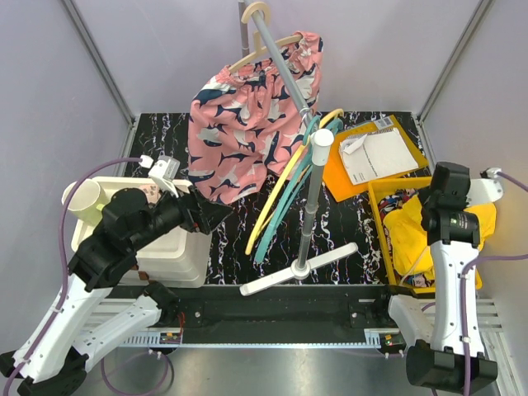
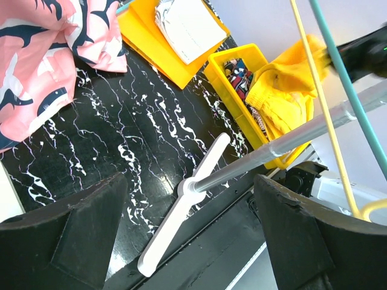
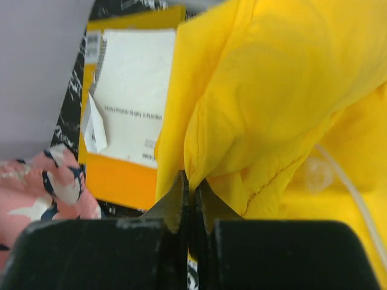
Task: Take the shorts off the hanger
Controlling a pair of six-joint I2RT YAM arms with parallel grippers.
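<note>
Pink shark-print shorts [image 1: 239,124] hang on a wooden hanger [image 1: 256,51] at the top of the rack pole; they also show in the left wrist view [image 2: 30,66]. My left gripper [image 1: 216,216] is open and empty just below their lower hem, jaws wide apart [image 2: 190,181]. My right gripper [image 1: 450,219] is shut on a fold of the plain yellow shorts [image 3: 272,90], held over the yellow bin [image 1: 378,214]. The yellow shorts [image 1: 412,235] drape into the bin on the multicolour print shorts [image 1: 400,200].
The rack's metal pole [image 1: 307,214] rises from a white cross base [image 1: 297,270] mid-table. Empty yellow and teal hangers [image 1: 285,186] dangle from it. An orange folder with white paper [image 1: 375,153] lies at the back right. A white container [image 1: 177,247] stands under my left arm.
</note>
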